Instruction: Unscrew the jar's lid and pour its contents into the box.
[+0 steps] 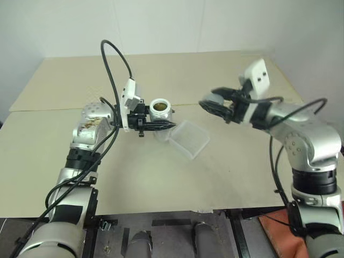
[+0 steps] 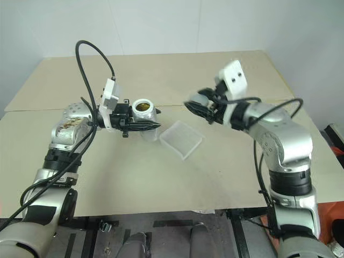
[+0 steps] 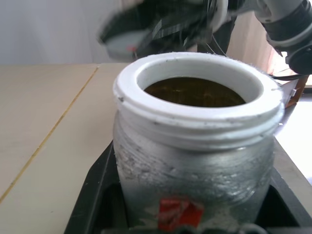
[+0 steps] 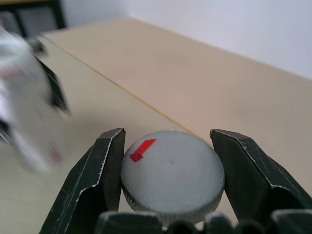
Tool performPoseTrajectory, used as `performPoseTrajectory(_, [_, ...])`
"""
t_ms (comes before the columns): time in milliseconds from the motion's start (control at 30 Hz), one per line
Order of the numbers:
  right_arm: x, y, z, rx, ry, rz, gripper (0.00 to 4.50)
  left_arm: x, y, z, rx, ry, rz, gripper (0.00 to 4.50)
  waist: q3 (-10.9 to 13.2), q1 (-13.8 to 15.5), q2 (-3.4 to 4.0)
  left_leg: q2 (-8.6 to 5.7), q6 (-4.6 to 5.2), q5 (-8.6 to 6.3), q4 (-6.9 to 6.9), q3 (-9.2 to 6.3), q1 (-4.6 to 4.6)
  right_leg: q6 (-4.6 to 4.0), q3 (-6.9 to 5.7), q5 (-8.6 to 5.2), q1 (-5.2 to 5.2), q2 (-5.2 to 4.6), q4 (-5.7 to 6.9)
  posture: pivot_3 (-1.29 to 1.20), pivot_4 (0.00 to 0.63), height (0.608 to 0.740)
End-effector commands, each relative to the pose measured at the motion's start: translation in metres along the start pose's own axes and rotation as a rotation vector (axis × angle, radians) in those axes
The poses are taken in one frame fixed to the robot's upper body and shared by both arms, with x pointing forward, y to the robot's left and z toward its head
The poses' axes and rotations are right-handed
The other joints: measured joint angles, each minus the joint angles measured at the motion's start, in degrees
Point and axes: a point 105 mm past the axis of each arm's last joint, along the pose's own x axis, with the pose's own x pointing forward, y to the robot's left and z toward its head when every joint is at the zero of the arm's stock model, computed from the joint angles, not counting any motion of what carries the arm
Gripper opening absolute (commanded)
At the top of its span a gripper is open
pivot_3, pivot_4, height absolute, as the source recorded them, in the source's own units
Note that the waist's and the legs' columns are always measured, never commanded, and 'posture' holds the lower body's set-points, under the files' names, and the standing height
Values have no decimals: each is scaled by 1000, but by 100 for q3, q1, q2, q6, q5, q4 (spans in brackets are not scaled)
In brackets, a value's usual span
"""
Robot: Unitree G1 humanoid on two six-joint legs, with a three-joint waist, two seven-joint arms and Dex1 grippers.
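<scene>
The small silver metal jar (image 1: 160, 110), its white-rimmed mouth uncovered and upright, sits clamped in the left gripper (image 1: 156, 124), held level above the tan table (image 1: 177, 177) beside the clear plastic box (image 1: 187, 138). The right gripper (image 4: 168, 180), raised well apart, pinches the round grey lid (image 4: 171, 174).
</scene>
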Motion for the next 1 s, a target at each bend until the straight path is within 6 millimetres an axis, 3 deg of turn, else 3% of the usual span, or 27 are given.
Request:
performPoseTrajectory(33, [-14, -11, -20, -12, 24, -108, 2734, -8, 3, 10, 37, -18, 28, 1947, 0, -17, 0, 0, 0, 0, 1, 0, 1, 0, 1, 0, 0, 0, -3, 0, 150, 740])
performPoseTrajectory(233, [-23, -13, -90, 38, 216, -231, 2734, -8, 7, 12, 44, -20, 49, 1947, 0, -24, 0, -1, 1, 0, 1, 4, 6, 0, 4, 0, 2, 0, -27, 0, 150, 740])
performPoseTrajectory(300, [-25, -14, -101, 54, 252, -261, 2734, -7, 7, 13, 45, -21, 49, 1947, 0, -15, 0, 0, 1, 0, 0, 3, 9, 0, 4, 0, 3, 1, -27, 0, 150, 740])
performPoseTrajectory(400, [-27, -11, -105, 65, 277, -247, 3672, -7, 8, 13, 49, -19, 52, 1947, 0, -12, 0, -1, 0, 0, 1, 3, 4, 0, 4, 0, 3, 0, -30, 0, 150, 740])
performPoseTrajectory(500, [-31, -5, -95, 74, 266, -184, 4445, -5, 13, 11, 88, 3, 89, 1947, 0, -4, 0, -1, 0, 0, 0, 3, 6, 0, 4, 0, 3, 0, -31, 0, 150, 740])
performPoseTrajectory(667, [-42, 10, -43, 146, 156, 24, 4445, 11, 40, 6, 373, 97, 317, 1947, 0, 43, 0, -1, 0, 0, 1, 2, 8, 0, 3, 0, 8, 0, -35, 0, 150, 740])
performPoseTrajectory(733, [-45, 20, -25, 181, 117, 117, 4445, 18, 50, 6, 559, 147, 406, 1947, 1, 83, -1, -2, 0, 0, 3, 2, 8, 0, 4, 1, 10, 0, -37, 0, 150, 740])
performPoseTrajectory(833, [-44, 36, -14, 185, 142, 230, 4445, 31, 57, 8, 878, 228, 464, 1947, 0, 147, -2, -2, 1, -1, 2, 1, 10, 0, 2, 1, 11, 1, -40, 0, 150, 740])
performPoseTrajectory(1000, [-39, 48, -7, 145, 197, 314, 4445, 63, 57, 13, 1547, 356, 348, 1947, 2, 237, -4, -9, 1, -1, 5, 2, -5, 9, 3, 6, 6, -5, -48, 0, 150, 740])
